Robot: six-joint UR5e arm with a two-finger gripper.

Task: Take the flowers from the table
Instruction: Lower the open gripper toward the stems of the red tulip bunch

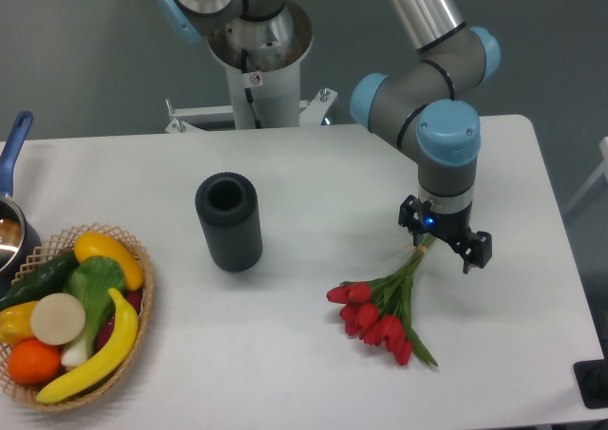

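At the far left edge, well left of the black cylinder (229, 222), a pot with a blue handle (13, 145) is cut off by the frame. Just below it, to the lower left of the cylinder, a wicker basket (142, 259) holds toy fruit and vegetables (81, 311): a banana, an orange, a cucumber and leafy greens among them. The cylinder stands upright on the white table (313, 164), its open top facing up. Behind the cylinder, beyond the table's far edge, rises the robot's base (256, 60). To the lower right of the cylinder lie the flowers (380, 318), red buds pointing down and left on the tabletop, green stems running up and right. At the stem ends, right of the cylinder, the gripper (439, 244) hangs from the arm, pointing downward. Its jaws stand open above the table, and the stems lie on the tabletop, not held.
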